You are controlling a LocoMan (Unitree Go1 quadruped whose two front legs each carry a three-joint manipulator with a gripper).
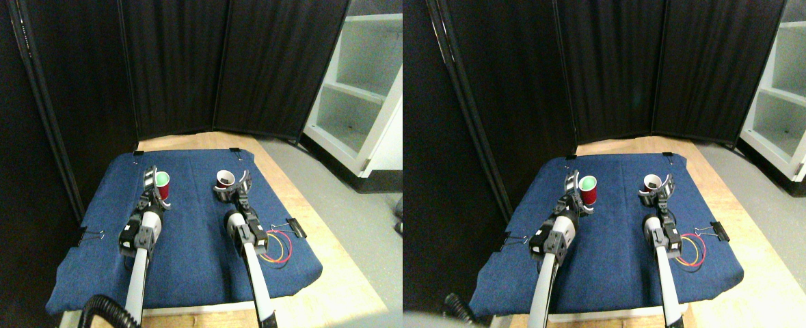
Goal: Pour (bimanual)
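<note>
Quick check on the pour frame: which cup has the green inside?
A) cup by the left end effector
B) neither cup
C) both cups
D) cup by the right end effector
A: the cup by the left end effector is green inside, while the other cup, by the right end effector, looks pale inside.

Blue cloth [191,239] lies open between the two red cups [162,186].

Two cups on cloth [191,253]: left cup [163,184], right cup [224,180]; shelf [365,89] far right.
</note>
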